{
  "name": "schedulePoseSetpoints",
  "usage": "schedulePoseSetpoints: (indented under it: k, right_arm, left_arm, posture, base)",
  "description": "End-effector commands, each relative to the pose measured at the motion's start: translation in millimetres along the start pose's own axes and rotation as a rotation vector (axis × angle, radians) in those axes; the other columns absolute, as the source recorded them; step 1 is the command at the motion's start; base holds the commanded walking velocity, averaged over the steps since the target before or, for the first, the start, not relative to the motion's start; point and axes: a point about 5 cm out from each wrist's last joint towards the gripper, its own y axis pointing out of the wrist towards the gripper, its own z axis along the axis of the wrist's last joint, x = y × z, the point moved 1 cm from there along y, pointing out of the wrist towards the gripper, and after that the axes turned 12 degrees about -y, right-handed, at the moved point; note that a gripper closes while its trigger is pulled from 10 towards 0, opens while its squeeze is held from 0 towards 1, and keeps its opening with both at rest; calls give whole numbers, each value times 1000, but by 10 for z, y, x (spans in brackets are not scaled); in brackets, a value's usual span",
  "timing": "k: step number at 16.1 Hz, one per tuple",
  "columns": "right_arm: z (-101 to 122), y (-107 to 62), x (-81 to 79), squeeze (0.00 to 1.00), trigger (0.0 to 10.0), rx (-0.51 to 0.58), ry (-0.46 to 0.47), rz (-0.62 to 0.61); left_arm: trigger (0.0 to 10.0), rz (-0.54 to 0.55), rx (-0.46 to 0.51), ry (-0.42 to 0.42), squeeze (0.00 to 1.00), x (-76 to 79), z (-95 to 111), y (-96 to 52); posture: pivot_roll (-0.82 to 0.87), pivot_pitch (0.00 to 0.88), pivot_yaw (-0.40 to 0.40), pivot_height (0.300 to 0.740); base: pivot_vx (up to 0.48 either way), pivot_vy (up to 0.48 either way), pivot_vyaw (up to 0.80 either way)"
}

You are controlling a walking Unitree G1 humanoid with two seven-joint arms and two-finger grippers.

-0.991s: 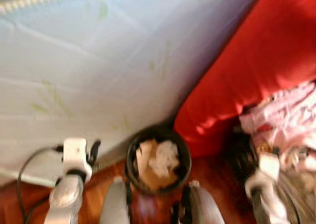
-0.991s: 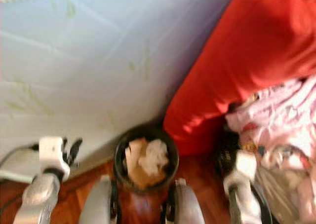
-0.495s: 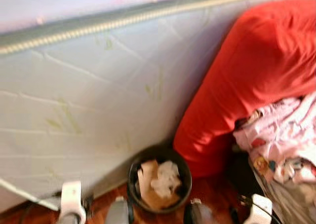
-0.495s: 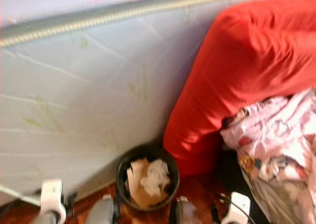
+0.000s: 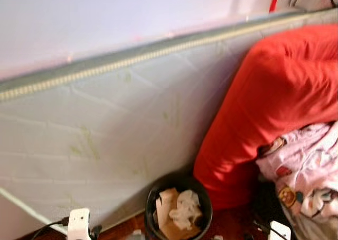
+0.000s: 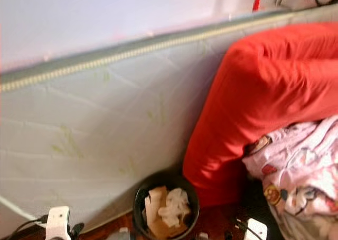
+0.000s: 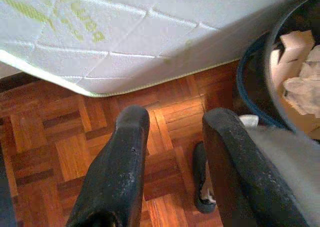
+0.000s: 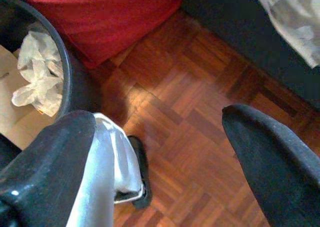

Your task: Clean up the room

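Jaws stand open and empty on both the left gripper (image 7: 170, 162) and right gripper (image 8: 165, 157), low over the parquet floor (image 8: 200, 152). From the white quilted mattress (image 5: 105, 129) and soft red cushion (image 5: 269, 102), down to the round black wastebasket (image 5: 203, 195) of light crumpled paper and cardboard, standing between them; its stiff rim looks the best hold.

Bin (image 5: 178, 208) on the floor (image 8: 200, 117) before the leaning mattress (image 5: 105, 134), cushion (image 5: 264, 102) just right, clothes (image 5: 309, 176) beyond.
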Motion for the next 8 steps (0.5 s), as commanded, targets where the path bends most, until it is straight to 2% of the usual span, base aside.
schedulePoseSetpoints:
  k: [1,4,8]
  right_arm:
    - [-8,-3,40,0,10000,-8,4,-10]
    - [20,1,92,0,10000,-10,6,-20]
    - [62,17,41,0,10000,-15,4,-7]
  left_arm:
    - [10000,0,2,2,0,11,6,6]
    - [10000,-4,-18,-8,0,73,-40,16]
    - [10000,-2,-38,-24,0,126,-93,19]
  posture:
    - [96,0,2,731]
    - [88,0,-7,740]
    - [72,0,-12,740]
  base:
    - [0,0,0]
    - [0,0,0]
    - [0,0,0]
